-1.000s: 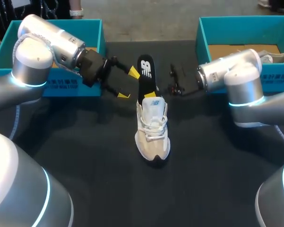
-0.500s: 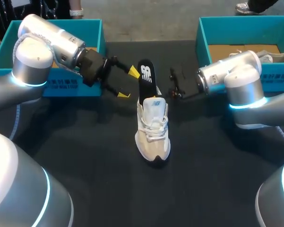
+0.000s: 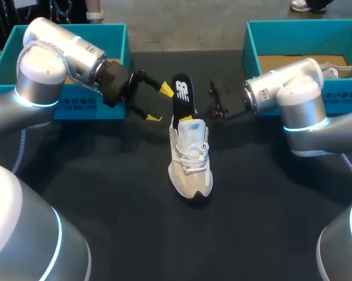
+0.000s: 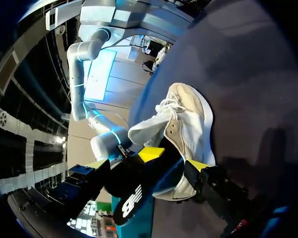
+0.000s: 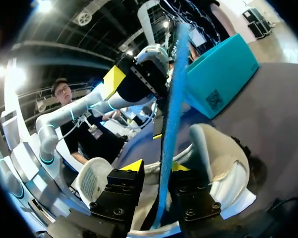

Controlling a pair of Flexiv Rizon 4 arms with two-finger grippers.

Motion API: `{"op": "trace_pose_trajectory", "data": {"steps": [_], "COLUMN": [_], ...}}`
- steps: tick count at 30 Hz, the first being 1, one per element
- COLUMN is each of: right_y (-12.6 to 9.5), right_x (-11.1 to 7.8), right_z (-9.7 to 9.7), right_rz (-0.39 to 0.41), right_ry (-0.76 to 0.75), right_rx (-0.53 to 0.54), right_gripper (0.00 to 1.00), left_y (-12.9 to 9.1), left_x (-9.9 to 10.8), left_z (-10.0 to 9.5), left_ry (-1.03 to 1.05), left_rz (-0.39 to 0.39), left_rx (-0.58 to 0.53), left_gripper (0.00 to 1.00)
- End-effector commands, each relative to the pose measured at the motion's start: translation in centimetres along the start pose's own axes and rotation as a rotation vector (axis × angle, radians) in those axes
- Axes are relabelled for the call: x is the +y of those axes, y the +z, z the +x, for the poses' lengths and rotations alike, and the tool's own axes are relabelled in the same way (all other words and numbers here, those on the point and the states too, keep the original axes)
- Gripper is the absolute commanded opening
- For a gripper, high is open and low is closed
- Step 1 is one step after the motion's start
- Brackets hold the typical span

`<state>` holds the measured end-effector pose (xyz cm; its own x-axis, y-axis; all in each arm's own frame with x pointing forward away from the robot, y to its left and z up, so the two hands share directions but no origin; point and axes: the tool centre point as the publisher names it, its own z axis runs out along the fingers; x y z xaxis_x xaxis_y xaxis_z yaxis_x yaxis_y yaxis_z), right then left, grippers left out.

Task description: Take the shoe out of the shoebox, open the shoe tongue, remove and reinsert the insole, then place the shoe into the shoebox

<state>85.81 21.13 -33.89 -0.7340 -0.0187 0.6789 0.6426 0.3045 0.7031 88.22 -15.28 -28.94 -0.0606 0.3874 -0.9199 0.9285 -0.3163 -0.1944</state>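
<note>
Beige and white, the shoe stood on the dark bench near its middle, outside both boxes, with its toe toward the robot and its heel away. The black insole rose steeply out of the shoe's opening. Its lower end was down inside the heel and its printed upper end leaned away from the toe.

The right claw had come in from the right and had its fingers part open around the insole just above the shoe (the thin blue edge ran straight up between its yellow tips in the right wrist view).

The left claw hung just left of the insole with its fingers spread wide and nothing held. In the left wrist view the shoe's heel and the insole lay just ahead of those spread tips.

A teal left shoebox sat at the far left of the bench behind the left arm. A teal right shoebox sat at the far right with a second shoe inside it.
</note>
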Motion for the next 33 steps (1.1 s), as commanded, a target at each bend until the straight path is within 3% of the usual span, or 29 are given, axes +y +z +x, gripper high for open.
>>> {"op": "trace_pose_trajectory", "data": {"steps": [1,7,8,10,11,17,33], "right_y": [-0.1,-0.1,-0.1,-0.1,-0.1,0.2,0.8], "right_x": [0.6,1.8,1.8,2.0,2.1,2.1,-1.0], "right_z": [-0.1,-0.4,-0.5,-0.6,-0.6,-0.4,0.7], "right_rz": [0.003,0.004,0.005,0.009,0.01,0.022,0.058], "right_ry": [-0.01,-0.036,-0.039,-0.042,-0.043,-0.037,0.047], "right_rx": [-0.006,-0.006,-0.005,-0.002,0.0,0.018,0.044], "right_gripper": [0.29,0.27,0.23,0.04,0.0,0.0,0.0], "left_y": [0.0,-0.2,-0.2,-0.3,-0.3,-0.3,-0.1], "left_x": [0.1,-0.1,-0.1,-0.2,-0.2,-0.2,-0.2], "left_z": [0.1,0.2,0.2,0.2,0.2,0.1,0.2], "left_ry": [0.002,0.0,0.0,0.0,0.0,0.003,0.005], "left_rz": [0.002,-0.003,-0.004,-0.007,-0.008,-0.008,-0.005], "left_rx": [-0.002,0.0,0.001,0.002,0.002,0.0,0.0], "left_gripper": [1.0,1.0,1.0,1.0,1.0,1.0,1.0]}}
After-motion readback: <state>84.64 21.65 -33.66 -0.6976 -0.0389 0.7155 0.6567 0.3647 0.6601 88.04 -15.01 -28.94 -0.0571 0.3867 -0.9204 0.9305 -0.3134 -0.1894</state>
